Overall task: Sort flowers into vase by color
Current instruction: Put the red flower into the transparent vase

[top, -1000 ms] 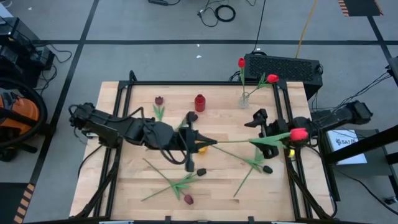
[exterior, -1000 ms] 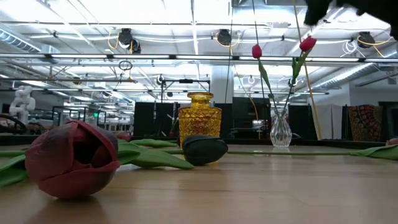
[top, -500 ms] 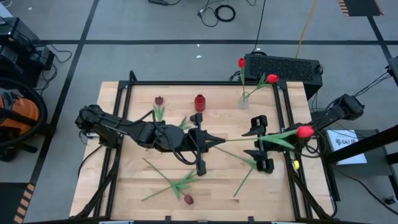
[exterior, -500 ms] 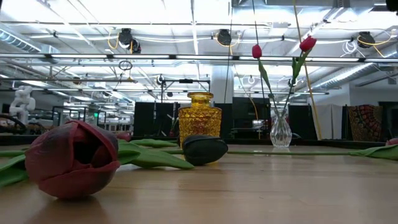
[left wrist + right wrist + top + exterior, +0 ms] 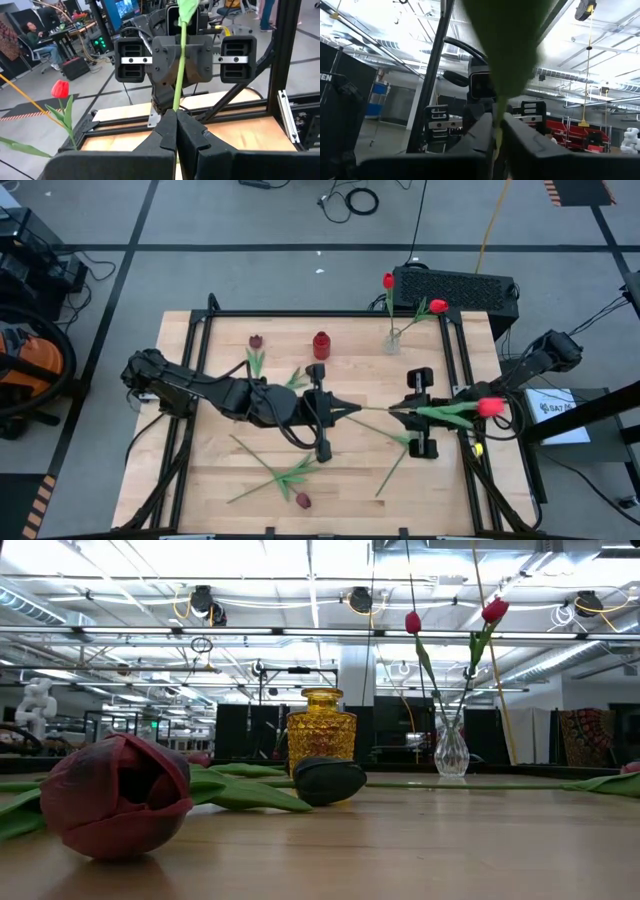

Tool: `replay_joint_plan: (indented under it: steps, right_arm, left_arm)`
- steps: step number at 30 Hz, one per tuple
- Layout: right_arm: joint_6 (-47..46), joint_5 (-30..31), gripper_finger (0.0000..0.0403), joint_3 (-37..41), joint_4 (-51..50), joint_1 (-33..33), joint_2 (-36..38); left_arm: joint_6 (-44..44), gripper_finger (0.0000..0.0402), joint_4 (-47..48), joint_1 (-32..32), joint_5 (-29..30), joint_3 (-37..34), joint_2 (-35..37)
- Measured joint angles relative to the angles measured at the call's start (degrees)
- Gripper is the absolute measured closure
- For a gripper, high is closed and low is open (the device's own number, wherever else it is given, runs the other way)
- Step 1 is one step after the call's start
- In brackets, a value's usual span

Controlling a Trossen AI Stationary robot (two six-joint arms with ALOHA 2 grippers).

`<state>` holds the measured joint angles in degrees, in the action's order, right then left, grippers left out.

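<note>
A red tulip (image 5: 489,407) hangs level above the table's middle, its stem (image 5: 372,409) running left to right. My left gripper (image 5: 350,409) is shut on the stem's bare end, and my right gripper (image 5: 393,411), facing it, is shut on the stem a little farther along. The tulip's leaf (image 5: 505,45) covers much of the right wrist view. Two red tulips (image 5: 388,281) stand in a clear glass vase (image 5: 392,340) at the far right. A maroon tulip (image 5: 120,795) and a near-black one (image 5: 330,780) lie on the table. My left gripper pinches the stem's cut end (image 5: 176,102) between its two fingertips. The fingers come level from the table's left and lie along the stem, which runs on past them, clear of the table. My right gripper pinches the stem (image 5: 495,136) between its two fingertips. It comes from the table's right, fingers slanting up and lying along the stem. Leaf and head trail back over the gripper, clear of the table.
An amber glass vase (image 5: 321,738) stands mid-table and a red vase (image 5: 321,345) at the far side. More tulips lie on the near half of the table (image 5: 285,477) (image 5: 400,455), and one maroon tulip (image 5: 256,345) at the far left. A black frame (image 5: 455,360) borders the table.
My right gripper has swung toward the table's near edge to the held stem, rolled about its own line, and shut on the stem in front of my left fingertips. The tulip's head has shifted slightly to the right and toward the near edge.
</note>
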<state>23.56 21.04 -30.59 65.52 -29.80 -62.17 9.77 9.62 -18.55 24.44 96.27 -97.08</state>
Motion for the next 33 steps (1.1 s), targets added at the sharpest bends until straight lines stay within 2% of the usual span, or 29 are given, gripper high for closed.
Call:
replay_joint_plan:
  steps: [5,7,11,15,18,21,26,33]
  right_arm:
    - [-0.21,1.22,0.0393,-0.02,-0.37,0.09,0.00]
    - [-0.42,3.44,0.0398,-0.02,-0.90,0.08,-0.02]
    - [-0.56,7.82,0.0399,-0.05,-1.00,0.00,0.04]
    - [-0.69,12.87,0.0401,-0.09,-2.17,0.04,0.04]
    - [-2.04,20.09,0.0401,-0.09,-4.35,0.04,0.75]
    - [-2.73,30.06,0.0402,-0.10,-8.13,0.07,1.90]
    - [-0.48,43.84,0.0402,-0.11,-11.91,0.17,4.35]
    - [12.53,60.82,0.0402,-3.56,-12.31,0.48,6.36]
  left_arm:
    - [-0.62,0.0398,2.65,0.04,0.31,0.00,0.00]
    - [-2.32,0.0383,4.36,0.04,1.40,0.00,0.00]
    - [-5.52,0.0323,10.33,-0.22,3.85,0.00,0.75]
    - [-10.51,0.0252,19.75,-0.67,12.32,0.04,2.49]
    - [-16.50,0.0213,28.11,-1.05,18.80,0.04,2.57]
    - [-22.11,0.0193,35.06,-1.47,21.21,0.02,2.51]
    - [-27.46,0.0194,41.06,-1.76,21.31,-0.43,1.69]
    - [-27.45,0.0208,38.91,-1.53,21.62,-4.68,1.79]
